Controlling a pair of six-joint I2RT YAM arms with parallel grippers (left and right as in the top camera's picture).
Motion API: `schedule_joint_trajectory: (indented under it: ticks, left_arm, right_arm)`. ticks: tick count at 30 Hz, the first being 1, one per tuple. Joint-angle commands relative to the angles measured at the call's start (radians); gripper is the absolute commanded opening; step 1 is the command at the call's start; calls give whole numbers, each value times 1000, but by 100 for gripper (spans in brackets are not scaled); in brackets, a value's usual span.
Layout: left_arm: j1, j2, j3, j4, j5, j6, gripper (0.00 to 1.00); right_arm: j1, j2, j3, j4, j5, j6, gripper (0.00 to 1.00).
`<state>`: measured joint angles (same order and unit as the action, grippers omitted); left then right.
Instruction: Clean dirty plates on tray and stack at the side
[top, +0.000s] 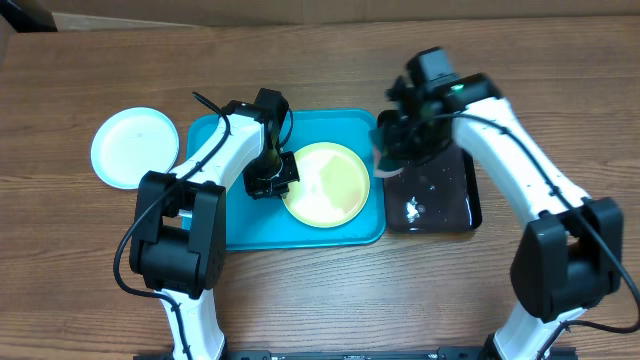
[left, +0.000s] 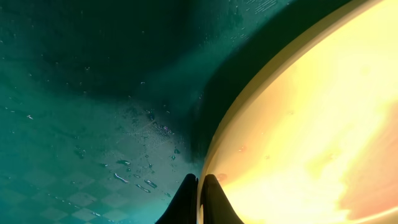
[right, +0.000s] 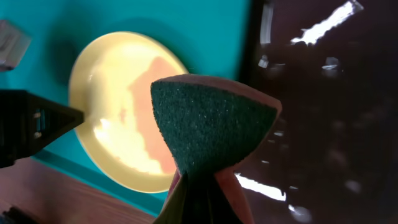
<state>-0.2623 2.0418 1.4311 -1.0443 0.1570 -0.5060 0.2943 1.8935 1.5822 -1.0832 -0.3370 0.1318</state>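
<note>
The wooden table (top: 60, 260) carries everything. In its middle lies the blue tray (top: 300, 236), and on the tray's right half the yellow plate (top: 325, 185) sits flat, with an orange-brown patch across its middle in the right wrist view. Just right of the tray is the black tray (top: 455, 205), glossy and wet-looking. The white plate (top: 135, 148) lies alone on bare wood just left of the tray. I see no blue plate anywhere.

The plates look light, stiff and shallow to me, probably plastic. With water beads on the tray floor, I'd expect one to skate about under a scrubbing push. The rim is the sensible place to take hold, since a pinch can bite on its thin raised edge, while the face is too flat and slick.

The left arm reaches over the tray's left half with its wrist bent down. The left gripper (top: 272, 182) is pinched tight on the yellow plate's left rim, one finger inside the lip and one outside, as its own camera shows. The right arm arcs in from the right, its wrist over the seam between the two trays. The right gripper (right: 200, 202) is clamped on a sponge (right: 211, 124) squeezed into a fan, green scouring side toward the camera. The sponge seems lifted clear of the plate.
</note>
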Motion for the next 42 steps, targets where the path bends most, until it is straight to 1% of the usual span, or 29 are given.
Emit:
schedule_joint_trajectory:
  ticks: [1, 6, 12, 15, 16, 17, 18, 19, 20, 22, 25, 27, 30, 34, 35, 36, 38, 42]
  left_arm:
    - [-7, -8, -5, 5, -9, -14, 6]
    - [-7, -8, -5, 10, -10, -14, 16]
    - [-7, -8, -5, 9, -10, -14, 18]
    - [-7, -8, -5, 9, -10, -14, 18]
    - [-7, -8, -5, 10, -11, -14, 18]
    - [-7, -8, -5, 10, -11, -14, 18]
    - [-7, -8, -5, 10, -11, -14, 19]
    - [-7, -8, -5, 13, -11, -14, 23]
    - [-7, -8, -5, 14, -11, -14, 24]
    - [-7, -8, -5, 18, -11, -14, 29]
    - [-7, -8, -5, 24, -11, -14, 30]
    - [-7, -8, -5, 28, -13, -14, 31]
    - [-8, -8, -5, 29, -55, -15, 33]
    - [-13, -8, -6, 35, -63, -15, 34]
    - [-14, -8, -6, 37, -63, -15, 34]
    - [-17, -8, -6, 42, -63, -15, 34]
    - [-24, -8, -14, 64, -64, -15, 34]
    - [-39, -8, -67, 136, -63, -19, 33]
  right_arm:
    - [-63, -19, 4, -9, -6, -32, 4]
    - [-102, -19, -39, 10, 127, -32, 4]
    - [-102, -19, -140, 116, 300, -31, 4]
    - [-102, -19, -201, 190, 345, -32, 4]
    - [-102, -19, -225, 222, 344, -32, 7]
    - [-102, -19, -236, 238, 343, -32, 29]
    - [-102, -19, -237, 239, 343, -32, 43]
    - [-102, -19, -232, 245, 316, -32, 63]
    - [-104, -20, -220, 245, 293, -32, 67]
    - [-111, -20, -171, 239, 249, -27, 71]
    - [-129, -20, -112, 212, 251, -24, 78]
    - [-148, -20, -86, 195, 264, -24, 80]
    - [-206, -19, -83, 169, 288, -14, 82]
    - [-280, -19, -84, 135, 325, 33, 82]
    - [-298, -19, -84, 133, 325, 33, 90]
    - [-317, -19, -84, 129, 325, 32, 100]
    - [-357, -19, -84, 131, 325, 32, 100]
    - [-380, -19, -84, 138, 287, 32, 100]
